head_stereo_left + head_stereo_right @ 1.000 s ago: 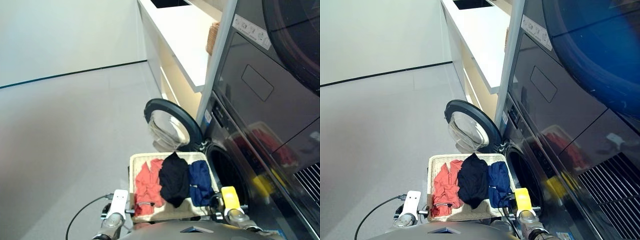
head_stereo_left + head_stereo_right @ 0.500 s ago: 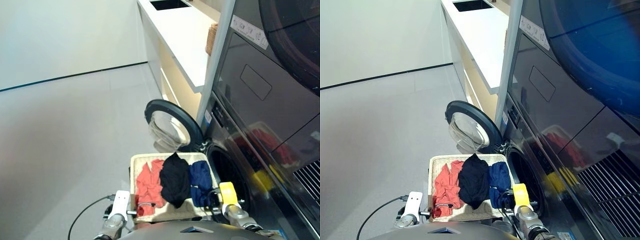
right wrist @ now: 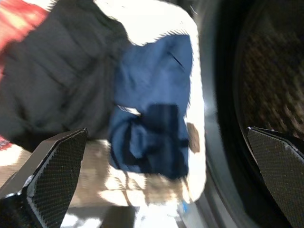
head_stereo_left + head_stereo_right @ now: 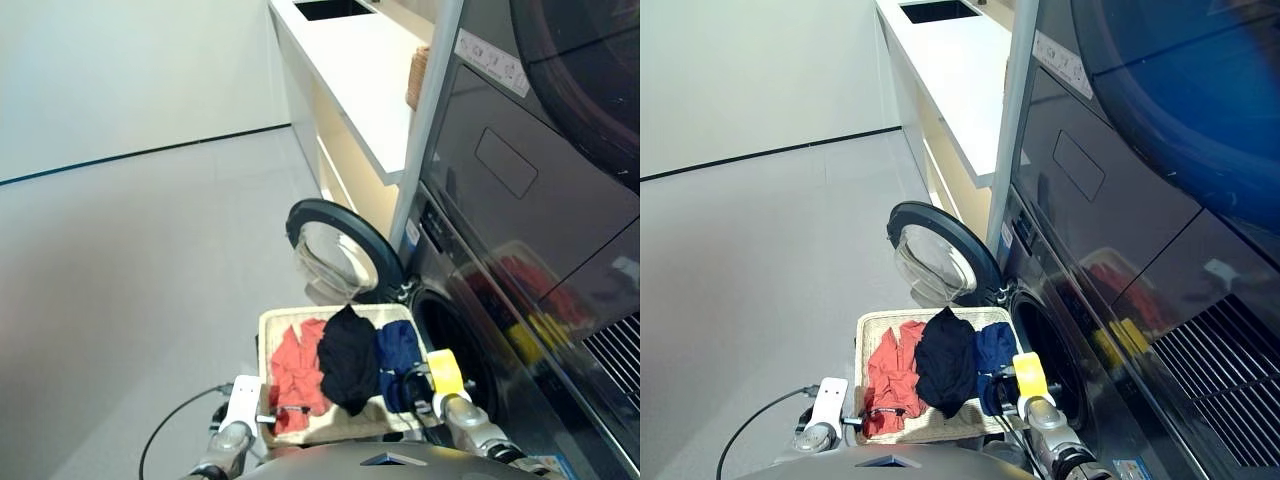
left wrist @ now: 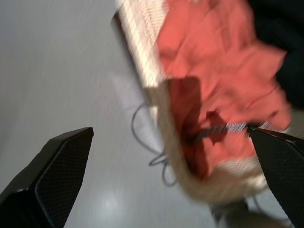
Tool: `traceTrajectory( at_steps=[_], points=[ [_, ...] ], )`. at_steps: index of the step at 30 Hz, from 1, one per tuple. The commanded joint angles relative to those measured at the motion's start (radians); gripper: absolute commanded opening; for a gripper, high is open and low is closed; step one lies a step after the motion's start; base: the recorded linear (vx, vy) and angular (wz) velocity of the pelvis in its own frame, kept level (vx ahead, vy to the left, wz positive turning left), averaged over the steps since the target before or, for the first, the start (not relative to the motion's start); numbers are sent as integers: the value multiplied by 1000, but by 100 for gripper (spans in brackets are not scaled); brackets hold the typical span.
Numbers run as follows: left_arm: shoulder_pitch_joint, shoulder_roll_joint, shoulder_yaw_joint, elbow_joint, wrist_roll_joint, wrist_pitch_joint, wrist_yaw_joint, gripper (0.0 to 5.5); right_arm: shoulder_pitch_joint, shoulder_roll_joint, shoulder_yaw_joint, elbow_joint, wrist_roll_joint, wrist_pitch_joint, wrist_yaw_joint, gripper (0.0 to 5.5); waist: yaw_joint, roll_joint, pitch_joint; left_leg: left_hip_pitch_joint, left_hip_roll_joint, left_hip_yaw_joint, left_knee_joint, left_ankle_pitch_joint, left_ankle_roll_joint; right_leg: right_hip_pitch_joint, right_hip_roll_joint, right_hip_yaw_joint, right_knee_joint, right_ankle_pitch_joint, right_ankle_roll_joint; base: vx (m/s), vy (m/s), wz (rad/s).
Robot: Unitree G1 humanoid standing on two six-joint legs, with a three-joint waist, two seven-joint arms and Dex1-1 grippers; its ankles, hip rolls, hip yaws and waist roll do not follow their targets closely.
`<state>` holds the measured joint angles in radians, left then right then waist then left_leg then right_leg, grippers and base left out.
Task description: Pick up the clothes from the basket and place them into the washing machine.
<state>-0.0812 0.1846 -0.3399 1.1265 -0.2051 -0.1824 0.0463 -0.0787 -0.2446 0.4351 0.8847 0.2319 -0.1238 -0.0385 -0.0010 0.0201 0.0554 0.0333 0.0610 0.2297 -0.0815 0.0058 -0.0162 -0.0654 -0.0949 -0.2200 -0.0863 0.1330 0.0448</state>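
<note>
Black mesh-textured fingers of the right tool (image 3: 166, 190) stand wide apart with nothing between them, poised over the navy blue garment (image 3: 154, 114) at the end of the basket (image 4: 275, 325) nearest the washing machine (image 4: 455, 345). The left tool (image 5: 171, 190) is likewise spread open and empty, at the basket's opposite end, over the rim beside the coral-red garment (image 5: 223, 90). All three clothes lie in the basket side by side: the coral-red one farthest from the washing machine, the black garment (image 4: 348, 356) in the middle and partly overlapping its neighbours, the navy blue one closest to the drum mouth (image 3: 273, 80). The basket sits just in front of the washing machine, touching or nearly touching its front. The machine's round glass door (image 4: 340, 250) is swung open, standing beyond the basket's far edge. A white surface (image 4: 355, 70) runs along the wall beyond the washing machine, with a small brown wicker basket (image 4: 416, 76) on it.
</note>
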Motion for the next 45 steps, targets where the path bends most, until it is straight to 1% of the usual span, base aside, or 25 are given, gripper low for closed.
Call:
traceTrajectory(
  at_steps=[1, 2, 3, 4, 6, 7, 9, 10, 11, 13, 14, 16, 18, 23, 25, 26, 29, 30, 31, 32, 35, 39, 41, 42, 45],
  points=[
    [-181, 22, -42, 10, 0, -34, 27, 550, -153, 1, 50, -65, 13, -64, 4, 550, -25, -39, 126, -26, 6, -29, -6, -6, -17, 27, -34, 12, 34, -74, 69, -232, 22, -76],
    [-254, 33, -69, -9, -5, -40, 49, 550, -212, -13, 83, -128, 9, -69, -7, 550, -31, -39, 169, -87, 10, -25, -6, 15, -16, -56, -37, 22, 77, -71, 67, -213, 15, -79],
    [-290, 42, -82, -23, -7, -46, 62, 550, -237, -18, 95, -160, 8, -74, -15, 550, -35, -42, 190, -119, 12, -23, 2, 27, -16, -95, -39, 27, 100, -70, 65, -265, 9, -130],
    [-318, 47, -83, -26, -21, -48, 69, 550, -260, -22, 104, -175, 9, -80, -20, 550, -35, -46, 207, -157, 15, -22, 33, 27, -16, -127, -41, 30, 118, -70, 62, -143, -20, -125],
    [-376, 54, -81, -14, -41, -53, 85, 550, -310, -27, 129, -224, 9, -89, -29, 550, -41, -60, 236, -249, 20, -23, 123, 10, -15, -194, -45, 49, 153, -68, 57, -114, -32, -64],
    [-404, 60, -88, -32, -39, -53, 95, 550, -331, -35, 141, -250, 1, -95, -33, 550, -43, -66, 248, -294, 20, -22, 167, -3, -15, -224, -47, 53, 170, -67, 56, -76, -34, -63],
    [-417, 62, -92, -40, -38, -52, 103, 550, -340, -39, 146, -266, -1, -97, -36, 550, -43, -68, 251, -325, 22, -22, 188, -11, -16, -249, -46, 56, 178, -68, 55, 0, 0, 0],
    [-462, 71, -95, -30, -38, -52, 117, 550, -369, -47, 150, -306, 6, -104, -42, 550, -54, -71, 257, -390, 28, -24, 228, -23, -17, -311, -44, 67, 203, -69, 53, 68, -8, -73],
    [-478, 70, -91, -26, -39, -50, 122, 550, -378, -49, 152, -316, 9, -109, -41, 550, -54, -64, 255, -402, 36, -31, 245, -51, -25, -324, -38, 73, 216, -90, 60, 61, -8, -103],
    [-493, 73, -88, -18, -35, -48, 132, 550, -387, -51, 154, -330, 11, -114, -46, 550, -59, -63, 254, -434, 39, -30, 264, -57, -25, -354, -38, 79, 226, -93, 59, 35, 1, -74],
    [-533, 79, -67, 12, -47, -44, 152, 550, -414, -54, 163, -388, 18, -125, -49, 550, -69, -66, 259, -503, 50, -30, 321, -74, -24, -425, -36, 89, 264, -100, 57, 0, 0, 0],
    [-567, 91, -45, 28, -68, -39, 162, 550, -429, -59, 165, -435, 30, -135, -53, 550, -79, -64, 250, -582, 68, -33, 378, -91, -22, -503, -32, 98, 306, -110, 51, -55, 2, -143],
    [-590, 105, -29, 50, -68, -37, 175, 550, -440, -63, 168, -461, 40, -147, -48, 550, -87, -65, 240, -639, 79, -37, 412, -105, -20, -563, -25, 107, 334, -116, 50, -22, 2, -109],
    [-638, 145, 11, 78, -85, -31, 195, 550, -447, -66, 179, -537, 55, -165, -45, 550, -103, -64, 215, -787, 108, -49, 502, -131, -15, -697, -15, 111, 379, -117, 46, 0, 0, 0],
    [-654, 166, 25, 77, -91, -30, 201, 550, -438, -78, 174, -580, 73, -174, -35, 550, -107, -63, 206, -843, 112, -64, 529, -139, -12, -746, -11, 109, 394, -119, 45, 0, 0, 0],
    [-654, 166, 26, 77, -91, -30, 200, 550, -437, -78, 174, -581, 74, -173, -35, 550, -107, -61, 203, -849, 113, -65, 532, -140, -12, -750, -11, 108, 395, -119, 45, 0, 0, 0],
    [-678, 198, 60, 106, -105, -25, 209, 550, -406, -87, 172, -626, 98, -186, -17, 550, -117, -65, 190, -926, 123, -84, 574, -156, -3, -815, -8, 107, 416, -125, 44, 0, 0, 0],
    [-683, 203, 64, 109, -107, -24, 208, 550, -398, -90, 169, -634, 104, -187, -14, 550, -120, -64, 187, -940, 126, -85, 583, -158, -4, -826, -9, 105, 423, -128, 43, 0, 0, 0],
    [-685, 208, 73, 115, -115, -22, 205, 259, -392, -92, 166, -634, 107, -188, -10, 550, -122, -64, 185, -951, 128, -89, 595, -162, -2, -833, -7, 105, 428, -131, 43, 0, 0, 0],
    [-688, 212, 77, 117, -124, -22, 207, 0, -389, -91, 167, -631, 107, -188, -8, 550, -122, -65, 182, -960, 127, -93, 600, -165, 0, -840, -6, 104, 432, -132, 42, 0, 0, 0],
    [-678, 214, 79, 108, -132, -29, 198, 0, -372, -91, 162, -633, 108, -188, -1, 550, -126, -67, 172, -965, 123, -99, 603, -172, 4, -844, -7, 102, 429, -131, 40, 0, 0, 0],
    [-657, 200, 86, 81, -150, -50, 203, 0, -354, -98, 157, -617, 92, -186, 12, 550, -124, -64, 147, -935, 110, -103, 568, -164, 2, -820, -11, 93, 406, -127, 40, 65, 11, -8],
    [-634, 187, 72, 25, -158, -76, 203, 0, -347, -104, 155, -598, 75, -182, 18, 550, -118, -60, 130, -901, 98, -106, 525, -151, -3, -791, -15, 89, 379, -121, 41, 68, 5, 23],
    [-626, 184, 66, 9, -157, -82, 205, 0, -345, -105, 154, -598, 70, -182, 20, 550, -117, -60, 126, -883, 93, -106, 507, -146, -5, -776, -17, 87, 366, -117, 41, 0, 0, 0],
    [-587, 179, 57, -112, -178, -128, 204, 0, -338, -115, 154, -582, 49, -182, 24, 550, -104, -57, 113, -803, 77, -102, 439, -124, -16, -706, -25, 83, 324, -99, 48, 20, 2, 52]
  ],
)
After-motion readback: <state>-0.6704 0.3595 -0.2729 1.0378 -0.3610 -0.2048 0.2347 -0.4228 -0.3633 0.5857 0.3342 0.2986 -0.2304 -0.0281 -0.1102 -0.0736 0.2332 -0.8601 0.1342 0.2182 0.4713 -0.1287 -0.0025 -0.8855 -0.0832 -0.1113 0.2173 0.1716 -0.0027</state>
